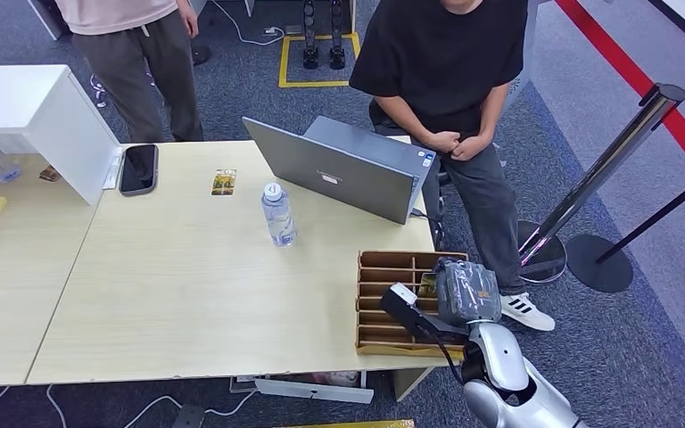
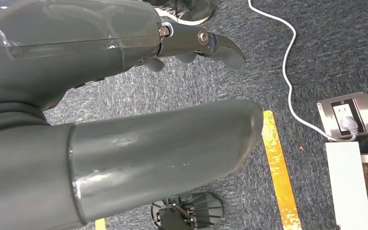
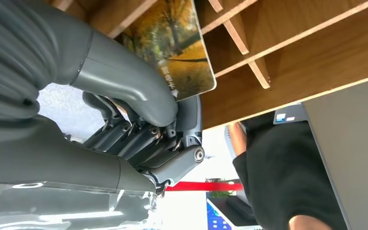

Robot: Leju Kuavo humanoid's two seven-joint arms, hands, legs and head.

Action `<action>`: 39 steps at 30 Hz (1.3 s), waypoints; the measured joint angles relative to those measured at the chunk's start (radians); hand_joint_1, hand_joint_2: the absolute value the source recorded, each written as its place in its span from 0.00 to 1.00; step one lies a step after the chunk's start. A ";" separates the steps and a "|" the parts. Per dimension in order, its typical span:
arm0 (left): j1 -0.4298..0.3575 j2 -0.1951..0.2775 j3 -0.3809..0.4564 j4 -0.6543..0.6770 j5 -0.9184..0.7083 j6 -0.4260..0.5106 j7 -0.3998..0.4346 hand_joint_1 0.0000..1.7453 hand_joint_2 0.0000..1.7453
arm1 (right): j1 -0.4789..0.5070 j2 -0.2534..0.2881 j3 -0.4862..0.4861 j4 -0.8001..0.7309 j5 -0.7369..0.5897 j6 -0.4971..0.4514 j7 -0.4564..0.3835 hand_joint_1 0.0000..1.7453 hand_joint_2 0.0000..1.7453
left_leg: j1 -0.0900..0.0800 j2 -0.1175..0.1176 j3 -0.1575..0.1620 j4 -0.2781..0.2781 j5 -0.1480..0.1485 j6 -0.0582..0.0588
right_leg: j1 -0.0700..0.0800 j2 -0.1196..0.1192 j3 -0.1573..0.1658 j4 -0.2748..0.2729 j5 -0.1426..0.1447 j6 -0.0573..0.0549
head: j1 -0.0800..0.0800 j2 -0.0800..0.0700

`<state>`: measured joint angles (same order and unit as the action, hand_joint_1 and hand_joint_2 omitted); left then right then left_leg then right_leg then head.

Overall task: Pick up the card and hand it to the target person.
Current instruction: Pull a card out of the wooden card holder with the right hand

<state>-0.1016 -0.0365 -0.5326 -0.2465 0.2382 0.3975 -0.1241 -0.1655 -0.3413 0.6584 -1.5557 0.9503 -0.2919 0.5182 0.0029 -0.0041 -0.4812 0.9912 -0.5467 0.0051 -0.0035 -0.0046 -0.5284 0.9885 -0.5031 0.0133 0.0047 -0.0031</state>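
My right hand (image 1: 468,292) hovers over the wooden divider box (image 1: 391,266) at the table's front right corner. In the right wrist view, its thumb (image 3: 124,76) and fingers pinch a card (image 3: 179,45) printed with yellow autumn trees, held just above the box's slats (image 3: 287,52). A second, similar card (image 1: 224,182) lies flat on the table near the far edge. A person in a black shirt (image 1: 446,53) sits behind the laptop, hands clasped. My left hand (image 2: 124,153) hangs over the carpet, holding nothing, fingers apart.
An open grey laptop (image 1: 339,165) and a water bottle (image 1: 277,216) stand mid-table. A phone (image 1: 138,168) lies beside a white box (image 1: 36,116) at the left. Another person (image 1: 138,45) stands at the far left. A stanchion (image 1: 589,187) leans to the right of the table.
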 joint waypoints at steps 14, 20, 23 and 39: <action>-0.003 0.001 -0.017 0.000 0.017 0.001 -0.002 0.00 0.00 | -0.002 0.005 0.000 0.011 0.022 -0.029 -0.004 0.99 1.00 | 0.000 0.000 0.000 0.000 0.000 0.000 | 0.000 0.000 0.000 0.000 0.000 0.000 | 0.000 0.000; -0.003 0.001 -0.017 0.000 0.025 0.001 -0.003 0.00 0.00 | -0.002 0.005 0.000 0.010 0.055 -0.045 0.002 1.00 1.00 | 0.000 0.000 0.000 0.000 0.000 0.000 | 0.000 0.000 0.000 0.000 0.000 0.000 | 0.000 0.000; -0.003 0.001 -0.018 0.000 0.028 0.001 -0.003 0.00 0.00 | -0.002 0.005 -0.001 0.010 0.077 -0.065 0.002 1.00 1.00 | 0.000 0.000 0.000 0.000 0.000 0.000 | 0.000 0.000 0.000 0.000 0.000 0.000 | 0.000 0.000; -0.003 0.001 -0.026 0.000 0.034 0.005 -0.003 0.00 0.00 | 0.011 0.007 -0.022 0.010 0.168 -0.182 0.000 1.00 1.00 | 0.000 0.000 0.000 0.000 0.000 0.000 | 0.000 0.000 0.000 0.000 0.000 0.000 | 0.000 0.000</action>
<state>-0.1046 -0.0356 -0.5582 -0.2464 0.2719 0.4027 -0.1267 -0.1546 -0.3348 0.6368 -1.5461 1.1179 -0.4739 0.5183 0.0028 -0.0041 -0.4810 0.9914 -0.5467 0.0051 -0.0036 -0.0046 -0.5285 0.9885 -0.5030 0.0133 0.0046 -0.0031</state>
